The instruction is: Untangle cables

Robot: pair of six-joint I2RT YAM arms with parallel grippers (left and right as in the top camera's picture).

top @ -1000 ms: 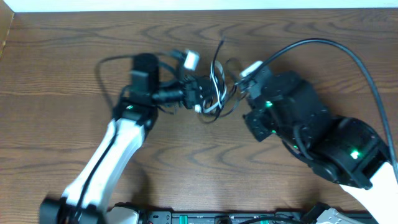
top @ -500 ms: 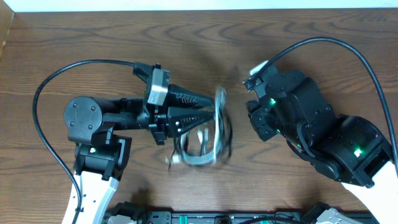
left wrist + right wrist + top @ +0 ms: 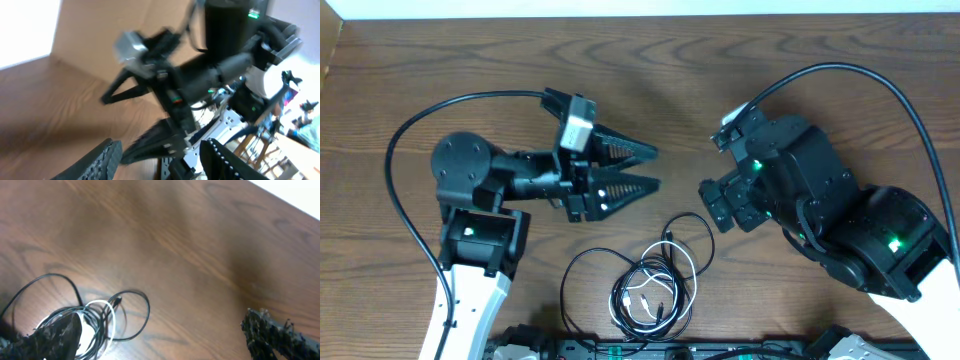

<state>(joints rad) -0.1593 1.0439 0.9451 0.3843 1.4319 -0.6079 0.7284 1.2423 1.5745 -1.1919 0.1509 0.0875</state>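
both the left claw (image 3: pixel 655 168) and right claw (image 3: pixel 160 322) are spread and empty; the cables (image 3: pixel 650 285) lie heaped near the tabletop (image 3: pixel 440 60) front edge. grabbing the whole bundle could tighten its knots

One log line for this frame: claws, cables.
left claw: open, empty | right claw: open, empty | cables: bundled loops lying on table near front edge, held by neither claw
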